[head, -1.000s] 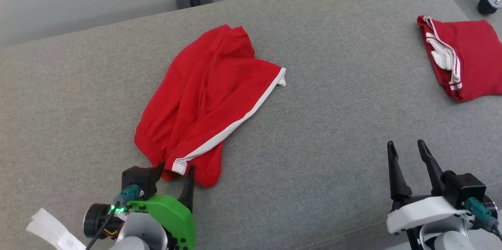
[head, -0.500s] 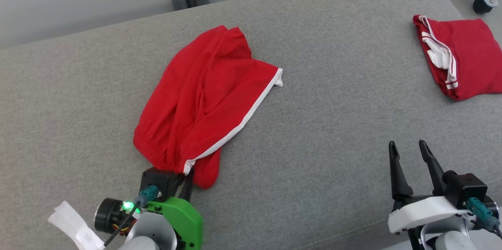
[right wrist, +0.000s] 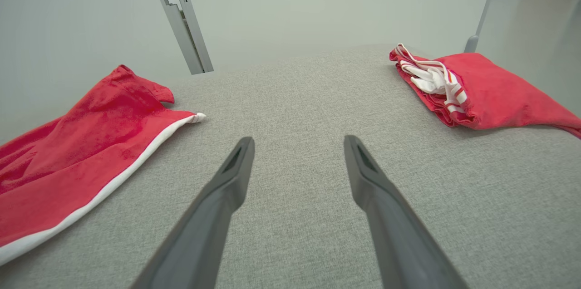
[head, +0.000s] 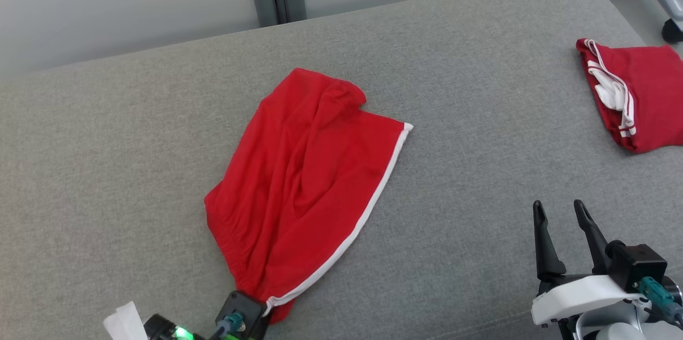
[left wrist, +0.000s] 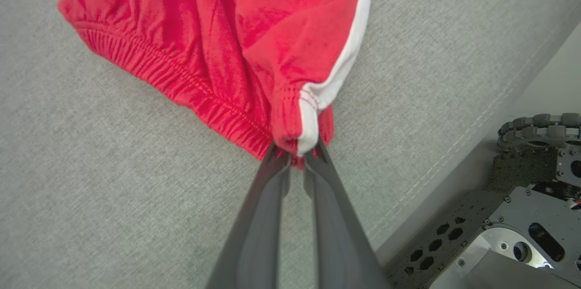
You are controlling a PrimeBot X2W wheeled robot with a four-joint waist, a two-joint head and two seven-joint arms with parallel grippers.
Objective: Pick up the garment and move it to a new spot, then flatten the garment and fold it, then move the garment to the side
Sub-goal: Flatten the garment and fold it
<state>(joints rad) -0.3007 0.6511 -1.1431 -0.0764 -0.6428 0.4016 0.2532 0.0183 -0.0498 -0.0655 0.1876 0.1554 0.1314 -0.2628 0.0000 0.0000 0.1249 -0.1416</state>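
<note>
Big grey woven-fabric padded surface point(head: 480, 196) takes up most of the scene; its near edge seam runs just beside the left grip. The red fabric shorts with a white side stripe point(head: 304, 180) lie rumpled left of centre, reaching from mid-surface down to the near edge. There's loads of bare room between them and the folded red garment with white stripes point(head: 635, 94) at the far right edge. The left jaws are clenched on the shorts' near corner, right where the white stripe ends, dark fingers point(left wrist: 268, 216) pinching it. The right jaws are spread wide with nothing in them, over bare fabric at near right, well apart from both garments.
</note>
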